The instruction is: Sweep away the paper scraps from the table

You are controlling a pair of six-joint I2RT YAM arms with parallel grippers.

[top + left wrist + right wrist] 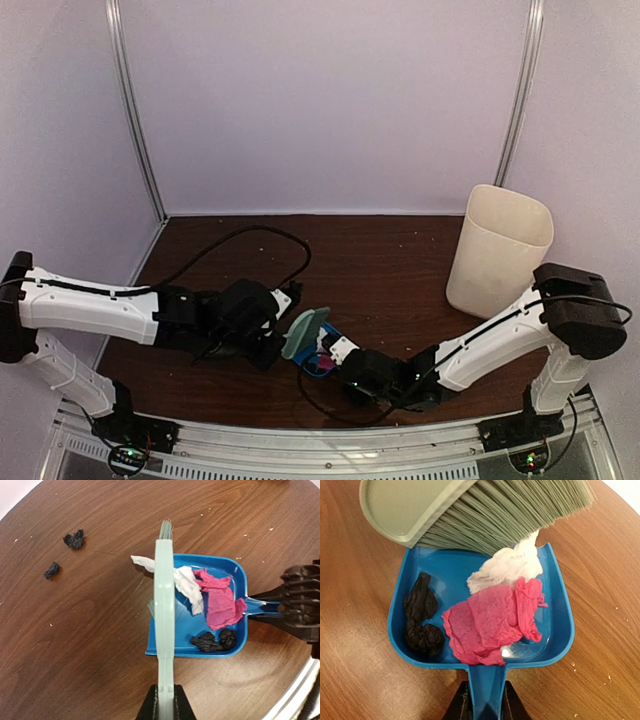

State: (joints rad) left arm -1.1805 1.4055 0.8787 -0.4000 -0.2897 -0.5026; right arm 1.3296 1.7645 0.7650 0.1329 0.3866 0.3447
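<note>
My right gripper (485,700) is shut on the handle of a blue dustpan (555,630) lying on the table (360,680). In the pan lie a magenta scrap (492,622), a white scrap (507,567) and two black scraps (421,617). My left gripper (165,702) is shut on the handle of a pale green brush (164,605), whose bristles (510,520) rest at the pan's mouth on the white scrap. A white scrap (141,562) sticks out left of the brush. Two dark scraps (74,539) (51,570) lie on the wood left of the pan (210,640). Brush and pan meet at the table's front middle (310,340).
A tall cream bin (498,250) stands at the back right of the table. A black cable (250,240) loops over the wood behind my left arm. The silver front rail (330,440) runs along the near edge. Pale walls close in the back and sides.
</note>
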